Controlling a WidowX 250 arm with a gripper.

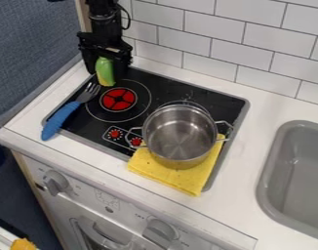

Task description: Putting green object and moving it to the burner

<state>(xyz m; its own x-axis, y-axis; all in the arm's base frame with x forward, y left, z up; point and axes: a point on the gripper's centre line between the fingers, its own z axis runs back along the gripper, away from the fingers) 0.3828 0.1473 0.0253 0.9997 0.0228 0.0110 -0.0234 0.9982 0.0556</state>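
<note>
My gripper (pixel 107 61) hangs at the upper left, over the back left corner of the black stovetop. It is shut on a green object (pixel 105 72), which is held upright between its fingers. The object's lower end is just behind the red-centred burner (pixel 118 99); whether it touches the stovetop I cannot tell.
A blue-handled fork (pixel 59 119) lies across the stove's left edge, its tines near the burner. A steel pot (pixel 180 133) stands at the stove's right side, partly over a folded yellow cloth (pixel 175 169). The grey sink (pixel 298 171) is at the right, a tiled wall behind.
</note>
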